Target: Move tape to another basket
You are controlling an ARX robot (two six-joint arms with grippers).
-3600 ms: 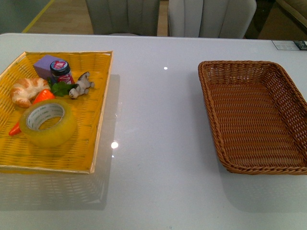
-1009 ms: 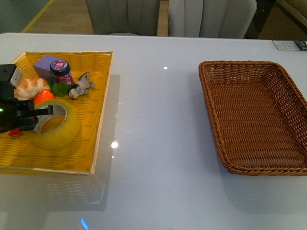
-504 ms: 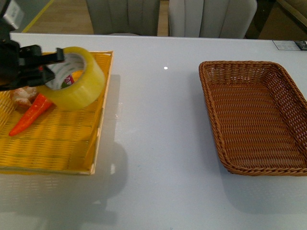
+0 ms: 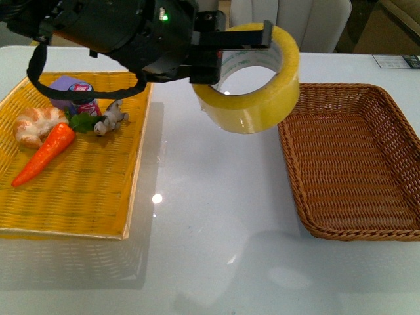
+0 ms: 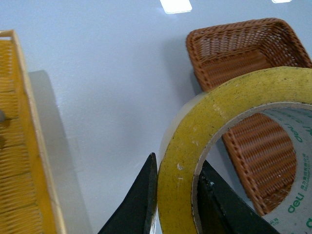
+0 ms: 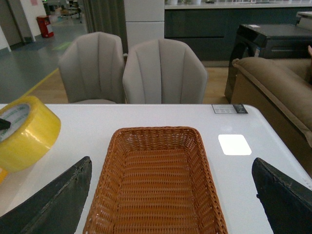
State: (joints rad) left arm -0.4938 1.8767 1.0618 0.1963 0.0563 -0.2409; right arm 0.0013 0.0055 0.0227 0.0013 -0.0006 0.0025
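Observation:
The tape (image 4: 252, 105), a wide yellowish roll with a white printed core, hangs in the air over the white table, just left of the brown wicker basket (image 4: 348, 170). My left gripper (image 4: 259, 39) is shut on the roll's wall, one finger inside the core and one outside. In the left wrist view the black fingers (image 5: 141, 204) pinch the tape (image 5: 229, 112), with the basket (image 5: 234, 48) beyond it. The right gripper (image 6: 171, 161) is open and holds nothing. It looks down over the basket (image 6: 156, 180), and the tape (image 6: 27, 134) sits off to one side.
A flat yellow woven tray (image 4: 125, 197) at the left holds a carrot (image 4: 46, 152), a croissant (image 4: 36, 125), a small jar (image 4: 82, 95), a purple block (image 4: 60, 85) and a small figurine (image 4: 111, 117). Grey chairs (image 6: 163, 73) stand behind the table.
The left gripper closed on the tape in the yellow tray, lifted it out and carried it right, from above the tray to beside the brown basket.

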